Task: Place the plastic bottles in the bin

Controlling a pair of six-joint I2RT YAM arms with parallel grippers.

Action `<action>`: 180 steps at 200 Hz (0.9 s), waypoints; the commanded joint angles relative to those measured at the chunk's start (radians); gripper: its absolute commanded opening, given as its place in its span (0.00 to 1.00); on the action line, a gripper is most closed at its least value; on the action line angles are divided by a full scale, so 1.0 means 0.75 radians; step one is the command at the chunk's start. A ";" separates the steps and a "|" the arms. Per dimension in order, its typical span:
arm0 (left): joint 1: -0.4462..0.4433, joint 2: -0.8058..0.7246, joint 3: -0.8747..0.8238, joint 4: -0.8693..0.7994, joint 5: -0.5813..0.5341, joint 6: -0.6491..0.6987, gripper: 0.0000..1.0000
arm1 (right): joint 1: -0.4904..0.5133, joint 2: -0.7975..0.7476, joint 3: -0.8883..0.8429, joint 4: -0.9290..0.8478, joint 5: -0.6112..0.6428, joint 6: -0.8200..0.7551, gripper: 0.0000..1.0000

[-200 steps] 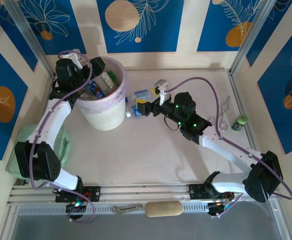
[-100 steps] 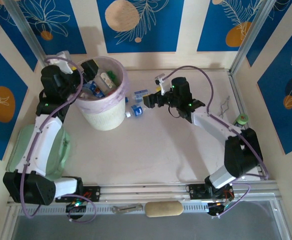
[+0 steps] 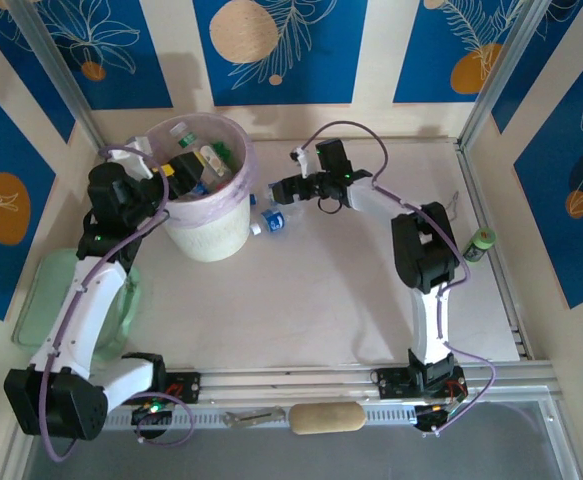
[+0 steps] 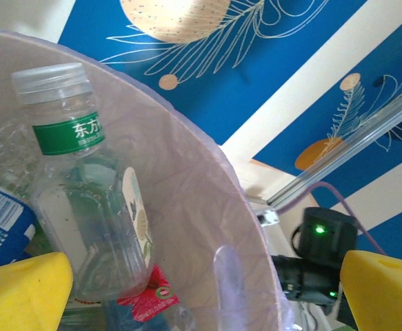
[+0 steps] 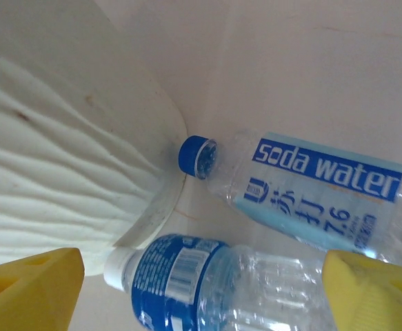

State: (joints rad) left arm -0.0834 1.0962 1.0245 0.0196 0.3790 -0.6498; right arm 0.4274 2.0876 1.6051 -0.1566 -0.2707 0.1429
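Top view: the bin (image 3: 207, 238) is seen near the table's (image 3: 321, 300) far left corner, with the left gripper (image 3: 174, 168) at its left rim and the right gripper (image 3: 289, 188) just right of it. Left wrist view: the pads are spread wide, nothing held, above a green-labelled bottle (image 4: 83, 186) inside the bin. Right wrist view: the pads are likewise wide and empty, and a soda water bottle (image 5: 311, 186) and a blue-labelled bottle (image 5: 201, 283) are seen lying on the table, caps at the bin's base.

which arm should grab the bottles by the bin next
Right. The right gripper hovers open over the soda water bottle and blue-labelled bottle beside the bin; the left gripper points into the bin.
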 commanded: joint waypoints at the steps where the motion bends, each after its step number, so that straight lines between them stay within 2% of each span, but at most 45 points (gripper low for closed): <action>1: -0.005 0.016 -0.022 0.081 0.084 -0.025 1.00 | 0.027 0.069 0.106 -0.122 -0.044 0.004 0.90; 31: -0.005 0.026 0.012 0.080 0.110 0.003 1.00 | 0.041 0.131 0.162 -0.163 -0.020 -0.012 0.90; 88: -0.005 0.023 0.114 0.047 0.071 0.070 1.00 | 0.074 0.158 0.169 -0.227 0.022 -0.077 0.90; 180: -0.005 0.047 0.125 0.088 0.084 0.034 1.00 | 0.152 -0.056 -0.096 -0.273 0.105 -0.172 0.90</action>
State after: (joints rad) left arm -0.0853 1.1294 1.1027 0.0456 0.4232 -0.6209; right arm 0.5098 2.1353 1.5818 -0.3199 -0.2203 0.0589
